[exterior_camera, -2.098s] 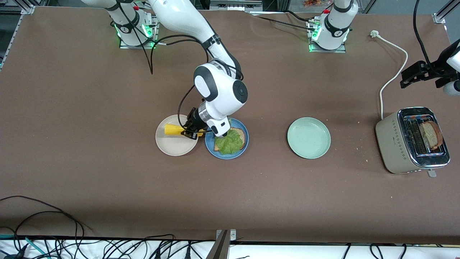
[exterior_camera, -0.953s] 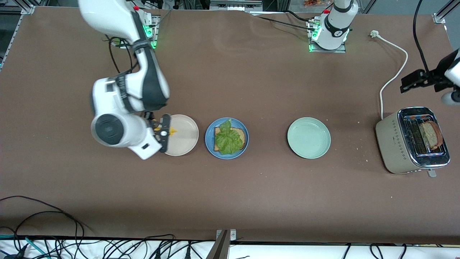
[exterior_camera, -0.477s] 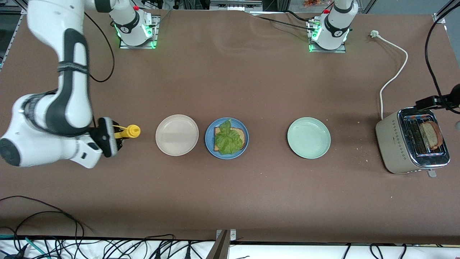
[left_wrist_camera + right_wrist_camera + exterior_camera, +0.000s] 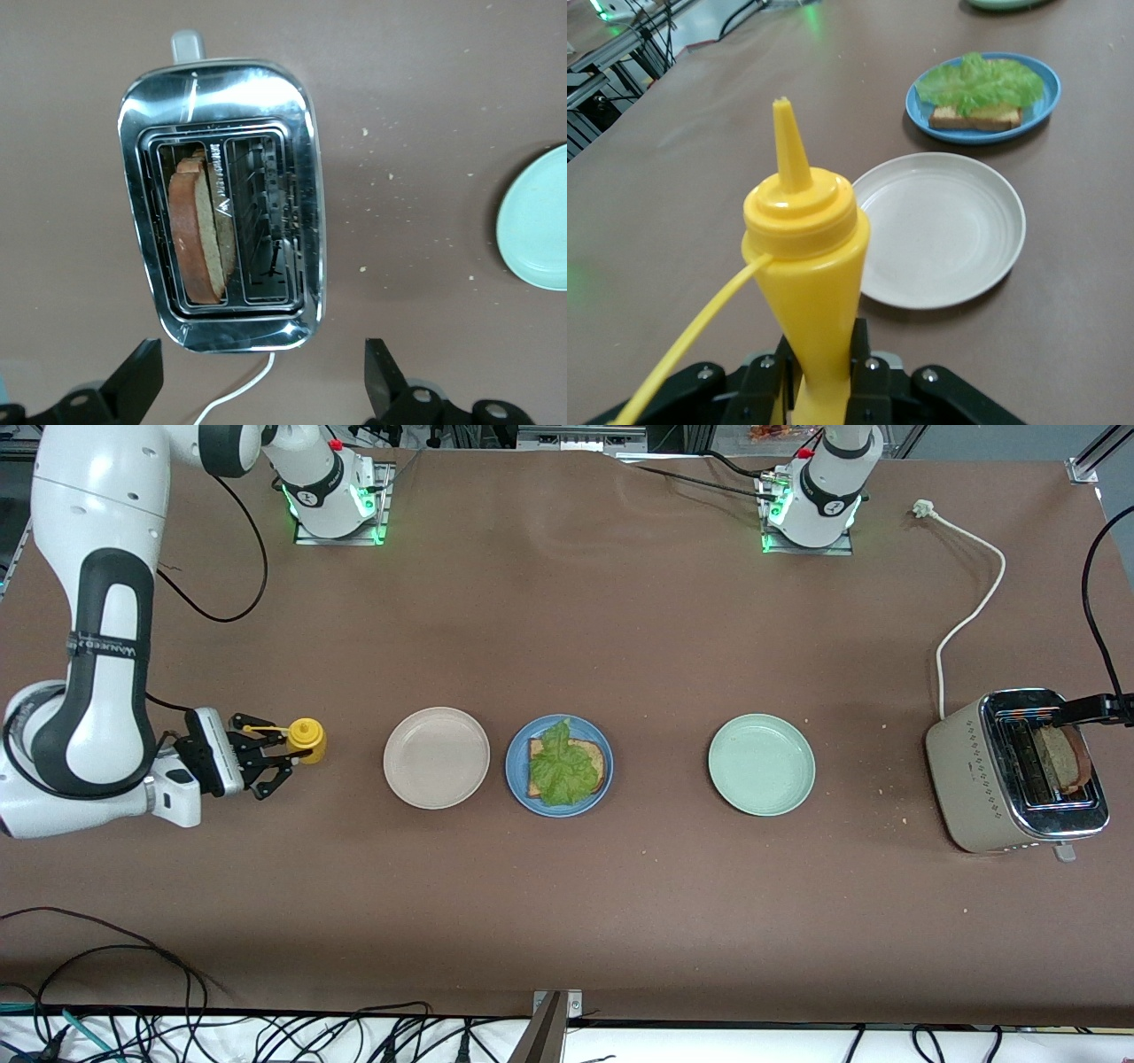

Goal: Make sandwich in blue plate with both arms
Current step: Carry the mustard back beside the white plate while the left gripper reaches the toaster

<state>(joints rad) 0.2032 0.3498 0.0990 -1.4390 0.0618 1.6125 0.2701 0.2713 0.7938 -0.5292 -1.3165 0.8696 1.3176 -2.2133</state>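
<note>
R gripper (image 4: 282, 760) clamps yellow mustard bottle (image 4: 306, 740), near R-arm table edge | L gripper (image 4: 259, 379) jaws wide, empty, over toaster (image 4: 1014, 771) w/ bread slice (image 4: 1060, 756) | blue plate (image 4: 518, 786) mid-table: bread+lettuce (image 4: 562, 771), betw. beige plate (image 4: 436, 757) & green plate (image 4: 761, 764)

Above toaster (image 4: 1014, 771): open; bread slice (image 4: 1060, 757) fills one slot; other slot clear
Between blue plate (image 4: 518, 790) and pale green plate (image 4: 760, 765): bare table
Beside beige plate (image 4: 436, 758): mustard bottle (image 4: 306, 740) held aloft in R gripper

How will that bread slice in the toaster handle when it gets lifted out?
The bread slice stands on edge in one slot of the toaster, so it probably holds its shape fairly stiffly. It looks thin and likely light. Crumbs dot the table, so a hard pinch from the open left end effector above might crumble it.
</note>
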